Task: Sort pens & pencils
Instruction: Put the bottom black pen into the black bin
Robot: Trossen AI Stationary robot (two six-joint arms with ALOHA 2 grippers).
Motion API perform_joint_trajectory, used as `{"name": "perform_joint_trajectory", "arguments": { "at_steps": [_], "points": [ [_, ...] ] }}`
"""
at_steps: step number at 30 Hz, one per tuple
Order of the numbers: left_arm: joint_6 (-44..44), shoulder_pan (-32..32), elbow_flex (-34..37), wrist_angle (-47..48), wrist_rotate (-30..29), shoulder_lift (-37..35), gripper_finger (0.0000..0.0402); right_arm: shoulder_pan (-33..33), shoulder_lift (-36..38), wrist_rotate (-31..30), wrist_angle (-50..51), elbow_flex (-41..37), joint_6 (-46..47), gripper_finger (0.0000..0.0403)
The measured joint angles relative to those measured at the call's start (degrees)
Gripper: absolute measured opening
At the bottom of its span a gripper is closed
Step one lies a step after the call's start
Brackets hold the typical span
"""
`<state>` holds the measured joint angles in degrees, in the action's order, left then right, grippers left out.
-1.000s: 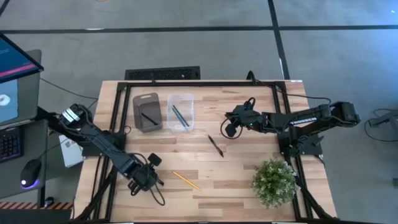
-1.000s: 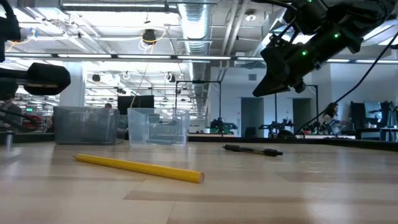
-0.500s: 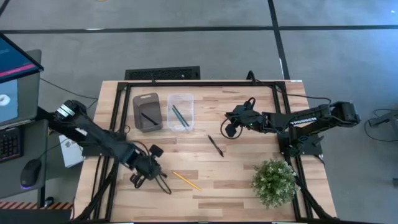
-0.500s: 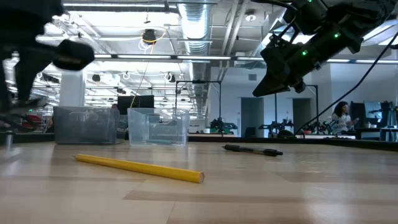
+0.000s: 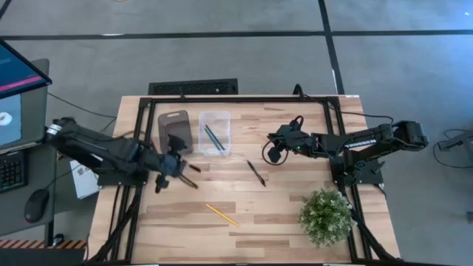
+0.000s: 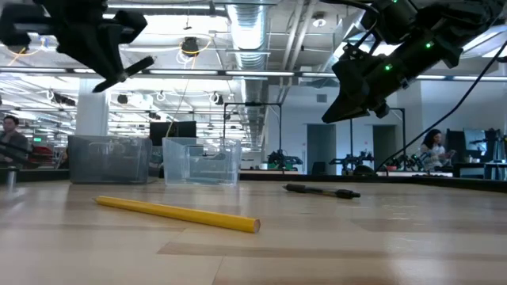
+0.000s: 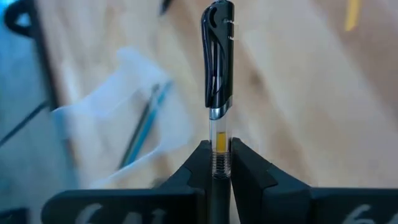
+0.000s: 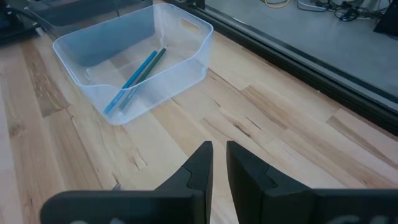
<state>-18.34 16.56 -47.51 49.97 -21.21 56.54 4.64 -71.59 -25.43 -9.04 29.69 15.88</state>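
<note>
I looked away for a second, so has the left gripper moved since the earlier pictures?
Yes. The left gripper, shut on a pen, has moved from near the yellow pencil up toward the grey bin.

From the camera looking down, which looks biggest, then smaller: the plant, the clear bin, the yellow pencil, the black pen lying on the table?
1. plant
2. clear bin
3. yellow pencil
4. black pen on the table; close to the pencil in length, so these two are unsure.
</note>
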Motion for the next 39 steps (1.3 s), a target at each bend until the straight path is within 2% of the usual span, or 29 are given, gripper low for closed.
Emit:
{"name": "perform_joint_trajectory", "arguments": {
  "at_steps": [8,13,18,30,39],
  "points": [
    [-16.38,-13.32,0.00,4.57,-0.53,-4.51,0.0022,0.02,0.00,-0.02,0.02,0.00,-0.02,0.0067],
    [-25.80,-22.08,0.00,5.88,-0.48,-3.37,0.0023,0.02,0.00,-0.13,0.00,0.00,0.02,0.0067],
    [-30.24,-28.85,0.00,10.02,-0.23,-1.37,0.0023,0.02,0.00,-0.12,0.02,0.00,0.04,0.0067],
    [-43.76,-38.09,-0.02,9.56,-0.22,6.89,0.0024,0.02,0.00,-0.13,0.04,0.00,0.07,0.0067],
    [-47.26,-43.14,-0.02,8.82,3.49,16.57,0.0022,0.02,0.00,-0.13,0.06,0.00,0.07,0.0067]
  ]
}}
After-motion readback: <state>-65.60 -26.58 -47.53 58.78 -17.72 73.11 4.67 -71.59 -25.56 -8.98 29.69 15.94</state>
